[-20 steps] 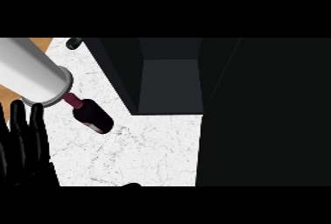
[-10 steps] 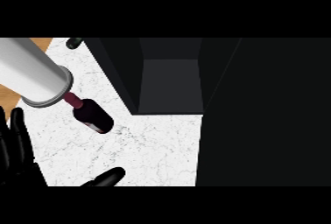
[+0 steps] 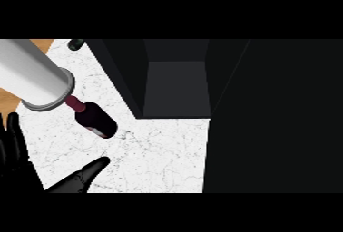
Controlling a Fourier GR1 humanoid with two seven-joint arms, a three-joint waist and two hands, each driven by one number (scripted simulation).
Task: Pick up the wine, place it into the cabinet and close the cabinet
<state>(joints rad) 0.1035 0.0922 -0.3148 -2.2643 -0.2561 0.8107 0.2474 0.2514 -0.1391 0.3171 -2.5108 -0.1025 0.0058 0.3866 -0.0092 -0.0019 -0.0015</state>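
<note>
The wine bottle (image 3: 95, 119) is dark with a red neck. It shows on the white marbled counter (image 3: 154, 154), its neck pointing up-left under the end of a big grey cylinder (image 3: 36, 77). My left hand (image 3: 20, 167) is at the lower left edge, fingers straight and pointing up, thumb (image 3: 84, 176) stretched to the right. It is open, below the bottle and apart from it. The dark cabinet (image 3: 178, 86) stands open to the right of the bottle, with a grey inside. My right hand does not show.
A wide black surface (image 3: 275, 118) fills the right side next to the cabinet opening. A small dark object (image 3: 75, 44) sits at the counter's far left corner. A strip of brown floor (image 3: 8, 97) shows beyond the counter's left edge.
The left hand's fingers have slid towards the left edge, and its thumb has come up from the bottom edge towards the bottle. The bottle and cylinder have not moved.
</note>
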